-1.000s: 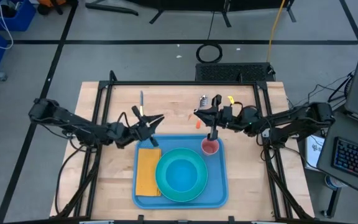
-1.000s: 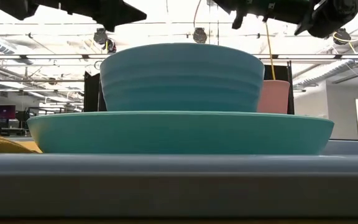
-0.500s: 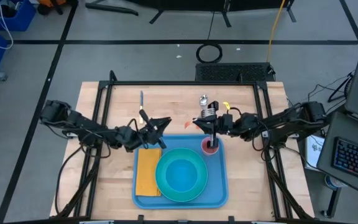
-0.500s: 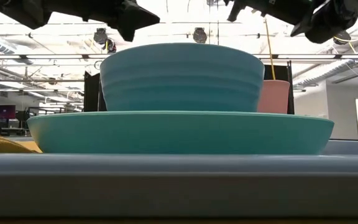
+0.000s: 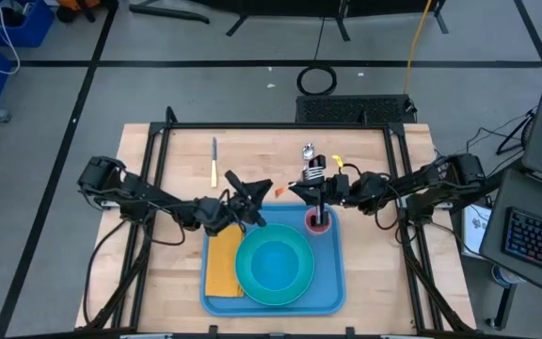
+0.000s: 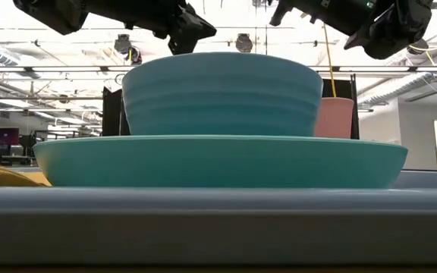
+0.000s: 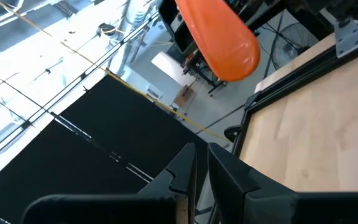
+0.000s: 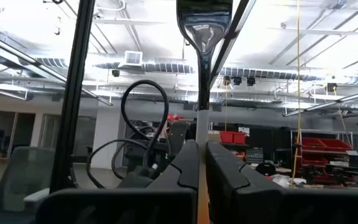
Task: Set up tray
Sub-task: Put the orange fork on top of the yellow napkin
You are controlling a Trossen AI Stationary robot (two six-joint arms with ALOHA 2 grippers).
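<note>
The light-blue tray (image 5: pixel 333 299) (image 6: pixel 218 220) lies at the table's near middle. It carries a yellow napkin (image 5: pixel 221 262), a turquoise plate (image 5: pixel 250 287) with a bowl (image 5: pixel 276 266) on it, and a pink cup (image 5: pixel 317 223) (image 6: pixel 336 117). My right gripper (image 5: pixel 310 191) (image 8: pixel 201 155) hangs over the tray's far edge by the cup, shut on a metal fork (image 8: pixel 204 25). My left gripper (image 5: pixel 263 188) (image 7: pixel 201 165) is slightly open and hovers just to its left. An orange rounded piece (image 5: pixel 277 191) (image 7: pixel 222 37) shows between the two grippers; what bears it I cannot tell. My right gripper pinches the fork's handle (image 8: pixel 201 127) between its two fingers. The fork's head stands out beyond the fingertips, upright in the wrist view. The fork is lifted clear of the table. In the high view a dark line runs from the gripper over the cup's mouth.
A utensil with a blue and yellow body (image 5: pixel 214 162) lies on the bare wood left of the far middle. A small silver item (image 5: pixel 307 150) lies near the far edge. A black frame borders the table. The wood left and right of the tray is bare.
My left arm has swung toward the table's right, from beside the blue-and-yellow utensil to the tray's far edge. It now stands close to my right gripper. My right gripper has drifted a little left and nearer, toward the cup. The orange piece shows farther left than before.
</note>
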